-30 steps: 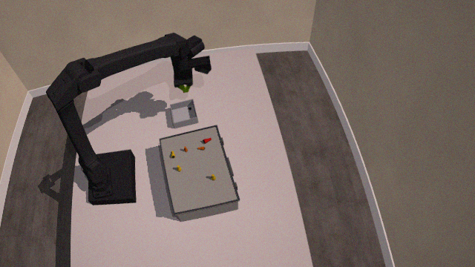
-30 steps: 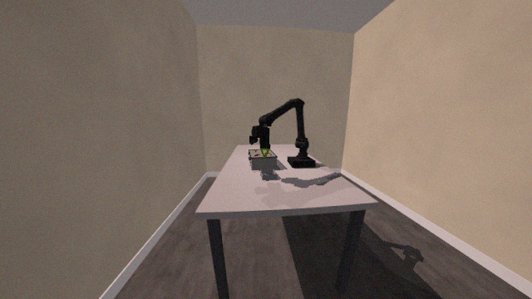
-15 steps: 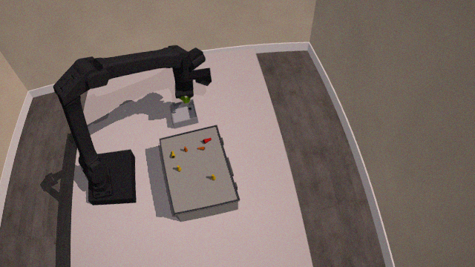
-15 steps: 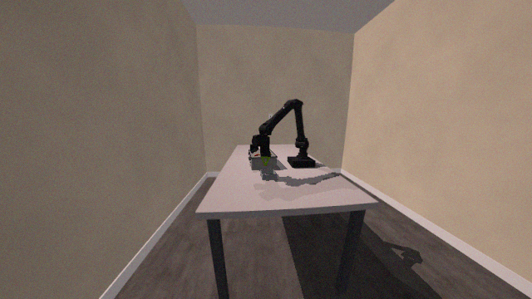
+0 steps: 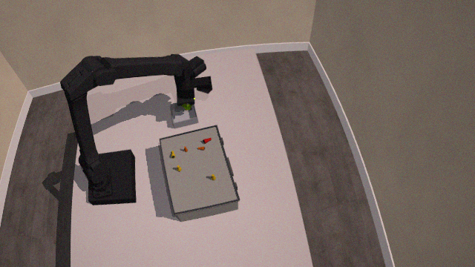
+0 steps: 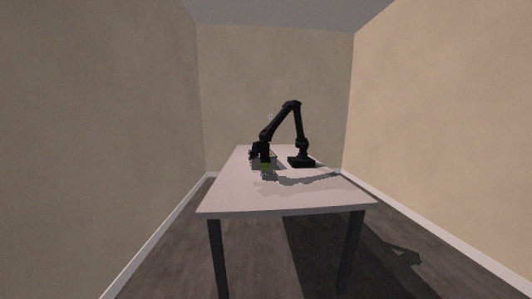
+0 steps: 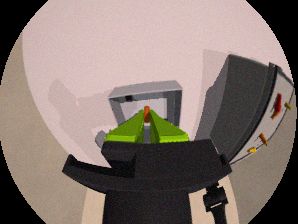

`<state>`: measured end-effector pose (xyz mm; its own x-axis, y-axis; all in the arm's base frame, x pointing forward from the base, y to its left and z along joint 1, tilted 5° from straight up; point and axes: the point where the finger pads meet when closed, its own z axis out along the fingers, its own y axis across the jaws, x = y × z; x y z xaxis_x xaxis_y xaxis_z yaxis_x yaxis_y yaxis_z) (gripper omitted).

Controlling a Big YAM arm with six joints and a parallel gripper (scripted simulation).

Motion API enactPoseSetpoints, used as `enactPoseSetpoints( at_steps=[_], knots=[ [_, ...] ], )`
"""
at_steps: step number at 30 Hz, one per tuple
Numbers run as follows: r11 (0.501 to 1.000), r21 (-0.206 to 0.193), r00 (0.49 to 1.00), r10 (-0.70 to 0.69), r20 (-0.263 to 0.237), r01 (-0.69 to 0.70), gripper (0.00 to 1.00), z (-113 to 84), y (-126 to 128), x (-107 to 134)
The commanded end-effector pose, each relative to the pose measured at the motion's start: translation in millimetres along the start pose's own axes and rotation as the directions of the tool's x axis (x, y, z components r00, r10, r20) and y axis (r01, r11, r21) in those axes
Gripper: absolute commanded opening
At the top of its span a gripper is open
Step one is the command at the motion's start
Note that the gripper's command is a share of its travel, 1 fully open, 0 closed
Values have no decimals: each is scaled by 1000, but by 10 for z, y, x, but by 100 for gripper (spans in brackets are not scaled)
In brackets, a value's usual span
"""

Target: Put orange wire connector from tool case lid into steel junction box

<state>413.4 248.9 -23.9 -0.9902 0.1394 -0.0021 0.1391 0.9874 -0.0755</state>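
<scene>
Beige walls enclose a pale table (image 6: 291,195). An orange wire connector (image 7: 147,111), pinched in the nearly closed gripper (image 7: 147,124), hangs over the steel junction box (image 5: 182,119), at 12 o'clock from the tool case's lid (image 5: 197,174). Releasing off-centre could bounce it off the box rim.

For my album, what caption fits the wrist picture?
The tool pinches an orange wire connector above the steel junction box.
</scene>
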Motion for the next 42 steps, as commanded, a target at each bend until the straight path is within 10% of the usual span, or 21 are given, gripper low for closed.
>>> enactPoseSetpoints(
  at_steps=[1, 42],
  knots=[
    [1000, 4, 1000, 5, -6, -5, 6, 151, -57, -24],
    [1000, 7, 1000, 5, -8, -5, 6, 309, -61, -11]
  ],
)
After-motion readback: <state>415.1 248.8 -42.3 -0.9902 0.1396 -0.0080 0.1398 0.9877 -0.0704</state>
